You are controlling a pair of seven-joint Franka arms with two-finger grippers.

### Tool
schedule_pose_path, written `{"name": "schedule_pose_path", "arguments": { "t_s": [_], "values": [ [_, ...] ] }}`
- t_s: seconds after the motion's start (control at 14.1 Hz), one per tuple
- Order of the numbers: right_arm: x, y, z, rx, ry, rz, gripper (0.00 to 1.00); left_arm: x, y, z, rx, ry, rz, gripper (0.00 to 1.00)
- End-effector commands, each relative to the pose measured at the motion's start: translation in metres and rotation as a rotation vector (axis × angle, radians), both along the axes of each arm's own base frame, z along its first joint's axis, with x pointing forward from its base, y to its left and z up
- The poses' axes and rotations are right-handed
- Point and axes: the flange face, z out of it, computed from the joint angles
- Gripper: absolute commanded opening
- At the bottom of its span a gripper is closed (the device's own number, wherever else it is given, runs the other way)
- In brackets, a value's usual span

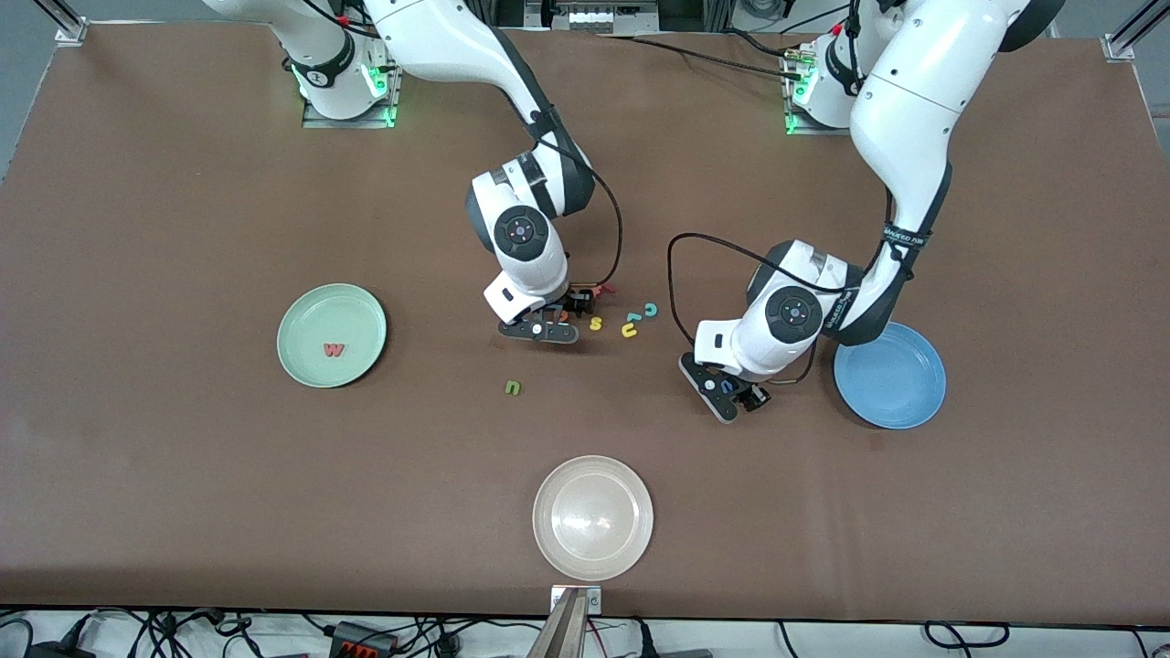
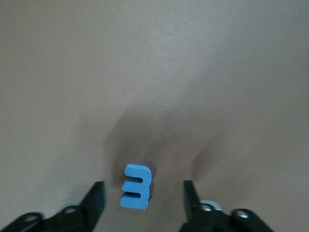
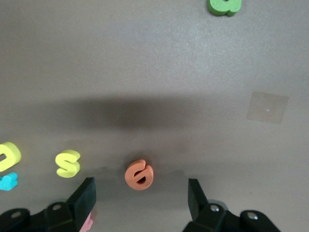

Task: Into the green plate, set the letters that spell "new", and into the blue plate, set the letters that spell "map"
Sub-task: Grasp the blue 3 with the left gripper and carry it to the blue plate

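The left tool (image 2: 140, 195) sits low over the surface (image 1: 183, 475) beside the blue plate (image 1: 900, 402), fingers apart around the blue "m" (image 2: 136, 194), not yet gripping. The right tool (image 3: 140, 195), fingers wide, brackets the orange "e" (image 3: 139, 174) beside the yellow "s" (image 3: 67, 163). Each should centre its letter, then close gently so it does not slide away.

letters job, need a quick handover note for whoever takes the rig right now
Left hand: low over the table beside the blue plate, fingers open around the blue "m", not gripping it.
Right hand: low at the letter cluster mid-table, fingers open either side of the orange "e", not gripping it.
Done: red-pink "w" lies in the green plate.
Left: olive "n" sits alone on the table, nearer the front camera than the cluster; "e" and "n" go to the green plate. Blue plate holds nothing yet; "m", "a" and "p" are all still to go.
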Motion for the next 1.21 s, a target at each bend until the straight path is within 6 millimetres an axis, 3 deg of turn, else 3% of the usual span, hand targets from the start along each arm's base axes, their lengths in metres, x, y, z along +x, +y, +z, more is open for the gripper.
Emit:
{"name": "schedule_pose_path", "arguments": {
  "t_s": [0.0,0.21,0.36,0.57,0.71,0.85,1.14],
  "values": [
    [0.0,0.004,-0.011,-0.005,0.001,-0.01,0.79,-0.003,-0.002,-0.009,0.008,-0.007,-0.036,0.56],
    [0.001,0.01,-0.006,0.008,-0.012,-0.01,0.78,-0.003,-0.001,-0.014,0.008,-0.002,-0.055,0.45],
    [0.002,0.011,-0.005,0.01,-0.014,-0.009,0.77,-0.002,0.0,-0.015,0.007,-0.004,-0.069,0.45],
    [0.002,0.012,-0.004,0.011,-0.016,-0.007,0.76,-0.001,0.0,-0.012,0.007,-0.007,-0.072,0.08],
    [0.002,0.012,-0.004,0.013,-0.016,-0.008,0.76,0.003,0.003,-0.004,0.009,-0.012,-0.063,0.03],
    [0.002,0.012,-0.003,0.014,-0.017,-0.008,0.76,0.013,0.015,0.028,0.009,-0.045,-0.039,0.03],
    [-0.001,0.016,-0.003,0.015,-0.016,0.0,0.76,0.027,0.063,0.111,0.072,0.006,0.035,0.03]
  ]
}}
